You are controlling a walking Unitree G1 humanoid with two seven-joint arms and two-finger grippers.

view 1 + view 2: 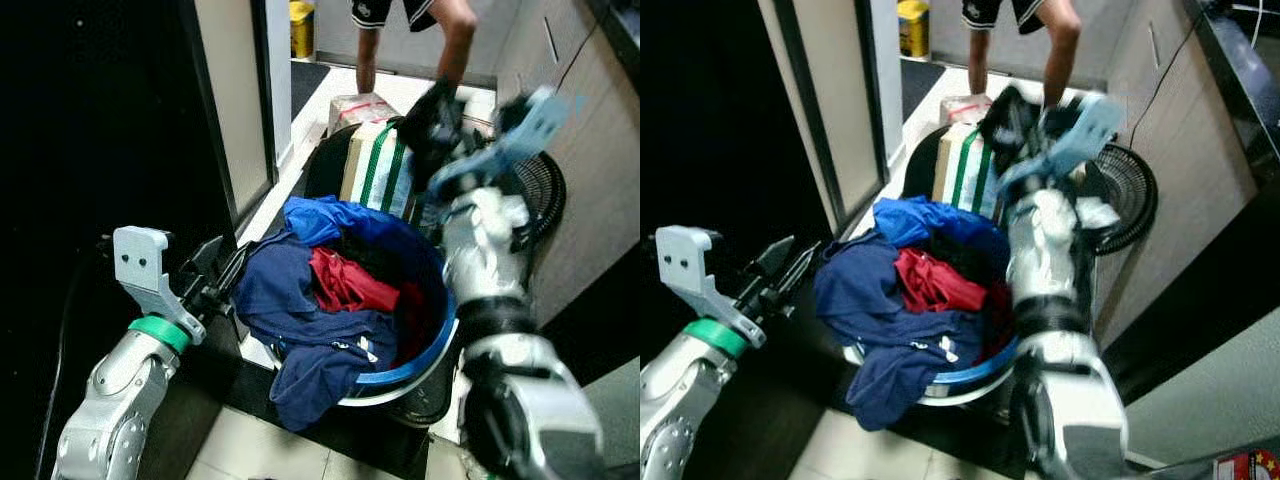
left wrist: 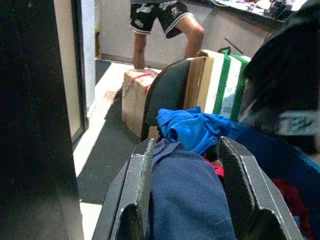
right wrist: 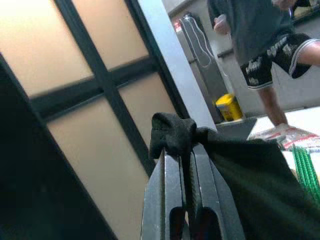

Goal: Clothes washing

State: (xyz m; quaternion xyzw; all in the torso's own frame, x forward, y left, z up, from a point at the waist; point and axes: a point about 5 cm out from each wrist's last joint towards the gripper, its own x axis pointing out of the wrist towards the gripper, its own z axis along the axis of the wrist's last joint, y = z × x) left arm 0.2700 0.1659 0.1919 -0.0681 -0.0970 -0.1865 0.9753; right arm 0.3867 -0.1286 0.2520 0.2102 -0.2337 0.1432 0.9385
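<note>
— What sort of room is it?

— A narrow passage with a pale tiled floor (image 1: 300,110). A frosted sliding door (image 1: 232,90) in a dark frame runs along the left, wood-grain cabinets (image 1: 580,120) along the right. At the far end stands a person (image 1: 410,35) in black shorts, beside cardboard boxes (image 1: 355,108) and a green-striped bag (image 1: 385,170). A round black fan (image 1: 540,185) leans on the right.

— And the washing?

— A round blue plastic laundry basket (image 1: 425,365) sits in the middle, heaped with soft crumpled cloth: a navy garment (image 1: 300,340) spilling over the near rim, a red one (image 1: 345,282) in the centre, a bright blue one (image 1: 320,215) at the far side.

— The tools?

— The right tool (image 3: 187,165) is raised above the basket's far right, pinched tight on a limp black garment (image 3: 240,175). The left tool (image 2: 187,190) is spread wide at the basket's left rim, the navy cloth just beyond its fingers.
</note>
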